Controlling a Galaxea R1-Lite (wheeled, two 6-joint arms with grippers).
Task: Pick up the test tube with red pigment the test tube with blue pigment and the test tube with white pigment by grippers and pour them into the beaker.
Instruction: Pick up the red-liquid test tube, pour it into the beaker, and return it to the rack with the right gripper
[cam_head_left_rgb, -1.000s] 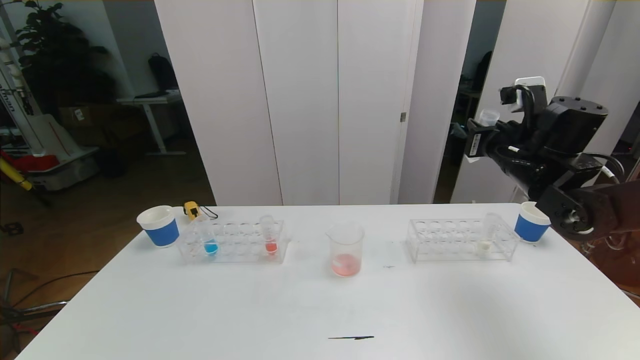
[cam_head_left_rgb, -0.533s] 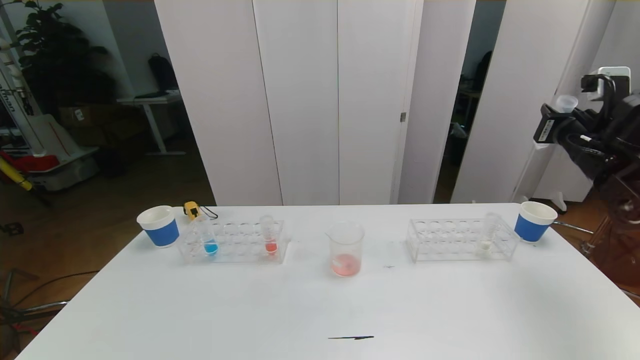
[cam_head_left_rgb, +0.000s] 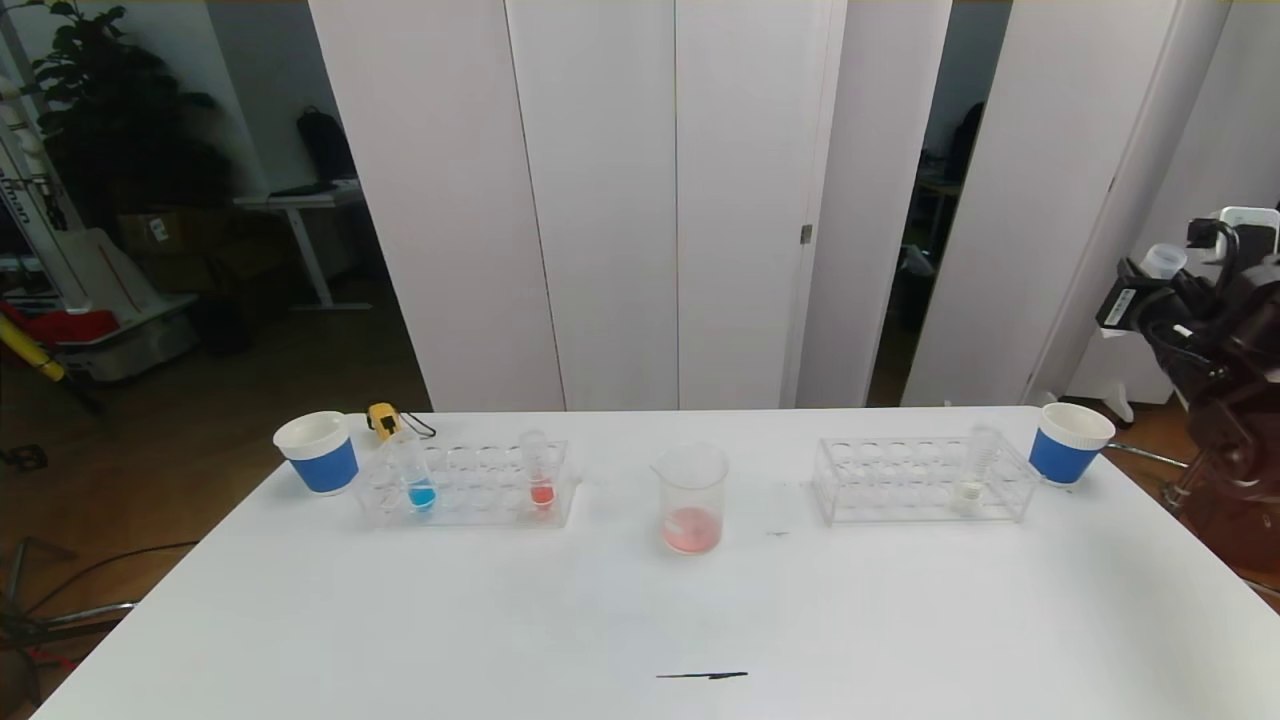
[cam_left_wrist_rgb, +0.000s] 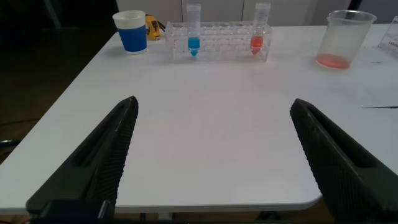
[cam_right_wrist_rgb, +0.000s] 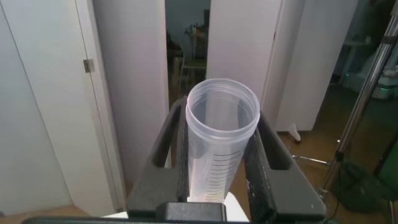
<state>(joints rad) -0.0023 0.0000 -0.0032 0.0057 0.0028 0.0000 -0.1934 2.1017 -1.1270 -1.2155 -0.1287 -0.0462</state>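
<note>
The beaker (cam_head_left_rgb: 690, 497) stands mid-table with pink-red liquid at its bottom; it also shows in the left wrist view (cam_left_wrist_rgb: 342, 37). The test tube with blue pigment (cam_head_left_rgb: 420, 478) and a red tube (cam_head_left_rgb: 540, 470) stand in the left rack (cam_head_left_rgb: 465, 505). The test tube with white pigment (cam_head_left_rgb: 975, 470) stands in the right rack (cam_head_left_rgb: 900, 495). My right gripper (cam_head_left_rgb: 1150, 285) is high off the table's right side, shut on a clear graduated tube (cam_right_wrist_rgb: 221, 143) that looks empty. My left gripper (cam_left_wrist_rgb: 211, 109) is open and empty, low by the table's near left edge.
A blue-and-white paper cup (cam_head_left_rgb: 318, 452) and a yellow tape measure (cam_head_left_rgb: 383, 418) sit at the far left. Another paper cup (cam_head_left_rgb: 1068, 443) stands beside the right rack. A dark streak (cam_head_left_rgb: 702, 676) marks the near table. White panels stand behind.
My right arm has swung right, away from the table, and dropped a little, still holding the clear tube. Nothing on the table has moved.
</note>
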